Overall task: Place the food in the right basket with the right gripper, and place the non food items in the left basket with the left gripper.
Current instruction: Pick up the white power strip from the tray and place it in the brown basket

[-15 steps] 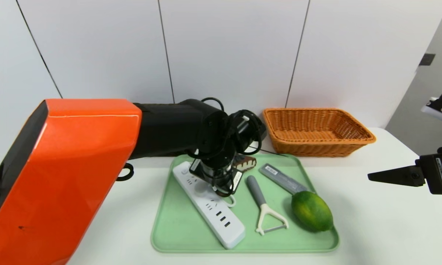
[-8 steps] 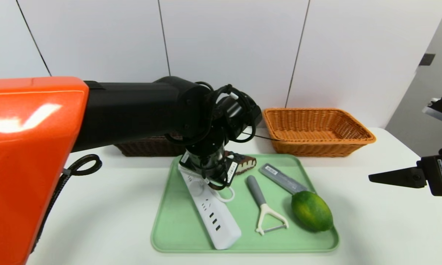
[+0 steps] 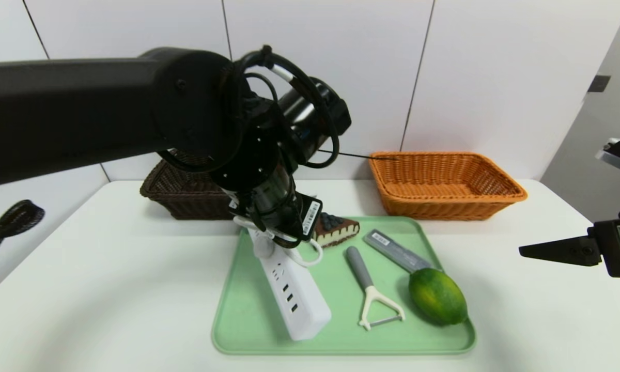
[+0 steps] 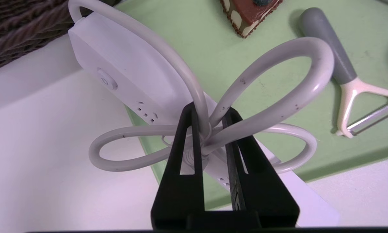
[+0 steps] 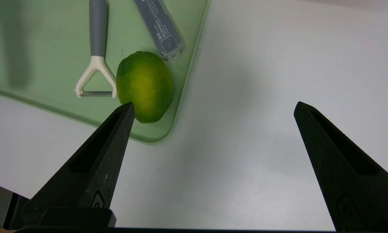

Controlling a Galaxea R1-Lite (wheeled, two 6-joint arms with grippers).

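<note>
Four things sit on the green tray [image 3: 237,330]: cake slice [image 3: 336,229], peeler [image 3: 369,289], grey case [image 3: 395,251], lime [image 3: 437,296]. Both baskets look empty, so sorting has barely begun. The left gripper [image 4: 208,127] has its fingers clamped on the strip's bundled cord, the whole strip raised. The right gripper [image 5: 213,108] hovers wide open over the bench.

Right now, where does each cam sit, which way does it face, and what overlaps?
Head: high, facing forward and down at the green tray; both arms show.
Left wrist: looks past the left gripper, shut on the power strip's cord.
Right wrist: over the table, right gripper open.
All three share the peeler.
</note>
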